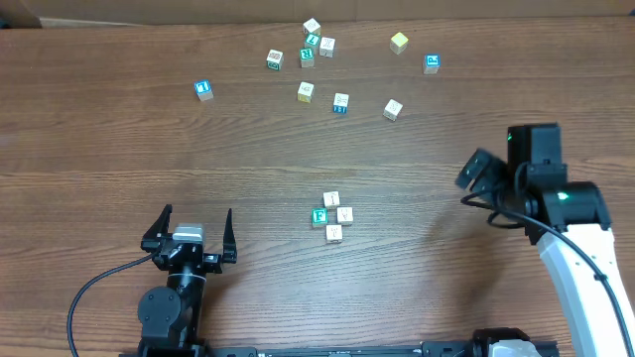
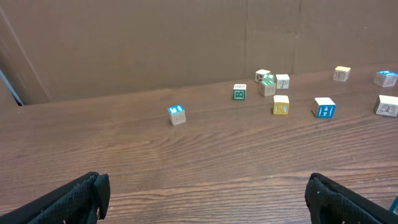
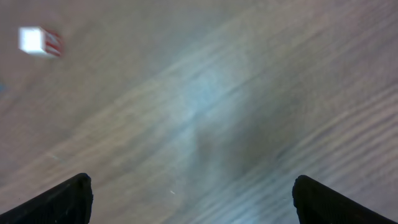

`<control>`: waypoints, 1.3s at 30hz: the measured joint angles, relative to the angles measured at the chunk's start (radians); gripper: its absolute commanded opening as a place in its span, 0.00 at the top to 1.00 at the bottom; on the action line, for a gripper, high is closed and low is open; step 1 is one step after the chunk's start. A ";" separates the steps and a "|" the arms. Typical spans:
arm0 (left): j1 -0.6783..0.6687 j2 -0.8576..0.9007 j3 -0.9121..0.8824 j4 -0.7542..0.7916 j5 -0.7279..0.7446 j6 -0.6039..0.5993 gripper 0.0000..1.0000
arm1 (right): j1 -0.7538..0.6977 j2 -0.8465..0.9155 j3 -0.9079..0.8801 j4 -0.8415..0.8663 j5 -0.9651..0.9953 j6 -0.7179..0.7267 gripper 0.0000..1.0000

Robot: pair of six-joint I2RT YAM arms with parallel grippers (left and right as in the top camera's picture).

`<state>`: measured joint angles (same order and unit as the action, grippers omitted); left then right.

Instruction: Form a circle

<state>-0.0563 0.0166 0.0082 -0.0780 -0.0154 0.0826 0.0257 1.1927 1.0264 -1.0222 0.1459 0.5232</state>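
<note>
The circle [image 1: 333, 216] is a tight little cluster of cream cubes with one green-faced cube [image 1: 319, 216] on its left side, at the table's front middle. My left gripper [image 1: 196, 220] is raised above the table to the left of it, well apart, open and empty. In the left wrist view the left gripper [image 2: 206, 191] shows only bare wood between its fingers. My right gripper [image 1: 474, 171] hangs above the table to the right of the cluster. The blurred right wrist view shows the right gripper [image 3: 193, 186] open and empty, with one pale cube [image 3: 36, 40] far off at upper left.
Several loose cubes lie scattered across the far side of the table, among them a blue-topped one [image 1: 203, 90] at the left, a yellow one [image 1: 399, 42] and a blue one [image 1: 431, 63]. The left wrist view shows the blue-topped one [image 2: 176, 114] nearest.
</note>
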 measured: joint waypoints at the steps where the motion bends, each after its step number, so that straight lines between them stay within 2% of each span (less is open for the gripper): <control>1: 0.000 0.000 0.000 0.000 0.000 0.000 0.00 | 0.000 0.000 -0.014 0.000 0.000 0.000 0.00; 17: 0.000 0.000 0.000 0.000 0.000 0.000 0.00 | 0.000 -0.001 -0.053 0.024 0.008 0.000 0.00; 27: 0.000 0.000 0.000 0.000 0.000 0.000 0.00 | 0.013 -0.001 -0.101 0.337 0.018 -0.046 0.00; 39: 0.000 0.000 0.000 0.001 0.000 0.000 0.00 | 0.021 -0.003 -0.451 0.815 -0.121 -0.154 0.00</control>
<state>-0.0563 0.0166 0.0082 -0.0772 -0.0154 0.0826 0.0467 1.1892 0.5755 -0.2070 0.0254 0.3695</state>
